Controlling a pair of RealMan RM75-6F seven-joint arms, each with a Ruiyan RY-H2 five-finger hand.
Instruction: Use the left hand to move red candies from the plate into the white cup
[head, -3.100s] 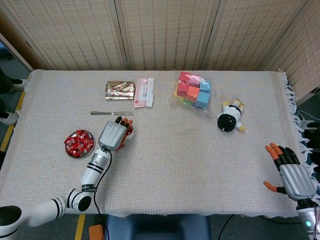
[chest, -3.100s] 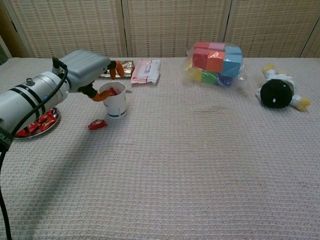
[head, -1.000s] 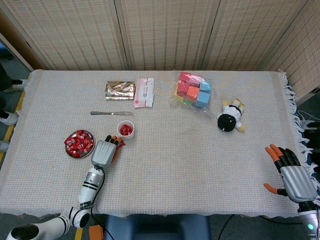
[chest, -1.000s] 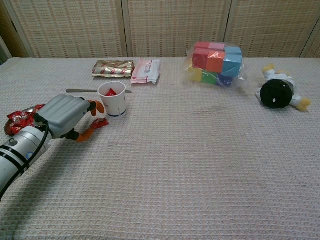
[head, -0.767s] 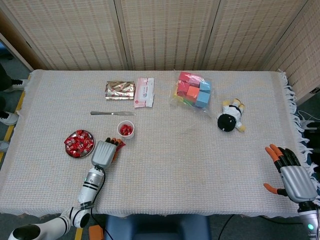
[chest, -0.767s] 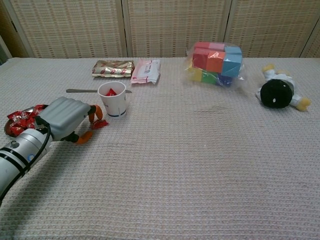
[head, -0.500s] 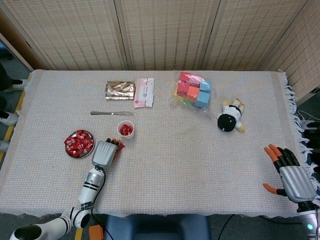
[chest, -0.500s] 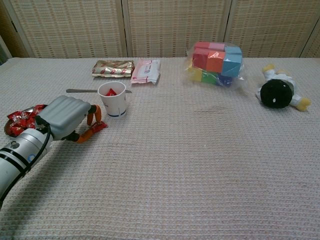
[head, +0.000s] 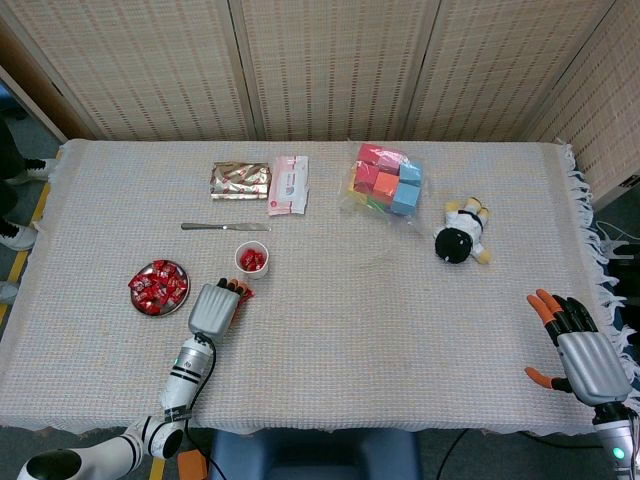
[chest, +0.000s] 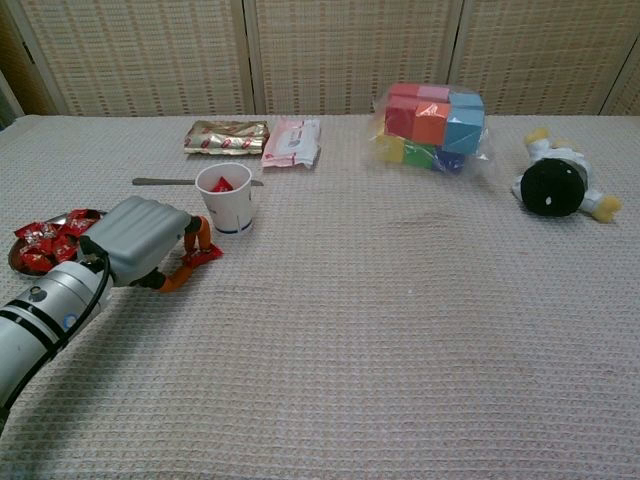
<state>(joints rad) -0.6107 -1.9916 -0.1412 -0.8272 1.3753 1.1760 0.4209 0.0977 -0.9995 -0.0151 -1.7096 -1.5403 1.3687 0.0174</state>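
Observation:
A small metal plate (head: 132, 284) with several red candies (head: 158, 287) lies at the front left of the table; the chest view shows those candies (chest: 48, 240) at its left edge. To the plate's right stands the white cup (head: 251, 261), upright, with red candy inside (chest: 222, 185). My left hand (chest: 145, 240) rests low on the cloth between plate and cup. Its fingers (chest: 192, 236) curl down and pinch a stray red candy (chest: 207, 256) lying in front of the cup. My right hand (head: 580, 350) hovers at the table's front right edge, fingers spread and holding nothing.
A table knife (head: 225, 227) lies just behind the cup. Further back are a gold packet (head: 240, 180) and a pink tissue pack (head: 289, 184). A bag of coloured blocks (head: 386, 181) and a black plush toy (head: 461, 236) sit at the back right.
My left hand came down from over the cup to the cloth, then crept right. Its fingers have curled onto the stray candy, which shifted slightly right. The right hand has hardly moved.

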